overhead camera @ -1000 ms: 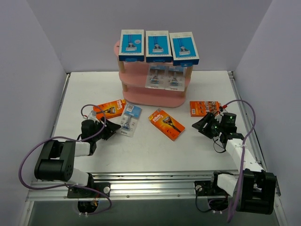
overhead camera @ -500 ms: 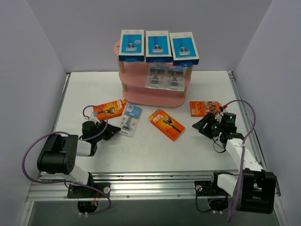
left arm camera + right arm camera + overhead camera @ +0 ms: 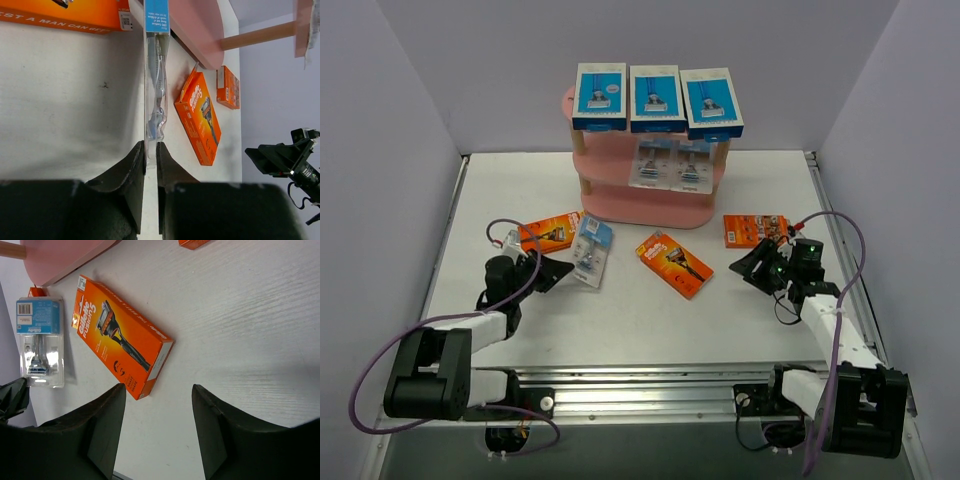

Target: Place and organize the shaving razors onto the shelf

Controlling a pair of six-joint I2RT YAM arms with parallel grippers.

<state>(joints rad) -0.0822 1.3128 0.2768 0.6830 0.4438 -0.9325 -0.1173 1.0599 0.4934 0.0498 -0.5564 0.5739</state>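
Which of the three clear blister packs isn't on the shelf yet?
The blister pack pinched in the left tool; the other two sit on the shelf's middle tier.

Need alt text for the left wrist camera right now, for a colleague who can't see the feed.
The left gripper is shut on the near edge of a clear blister pack, seen edge-on and stretching away from the camera. An orange pack lies flat on the white table beside it, with the pink shelf beyond.
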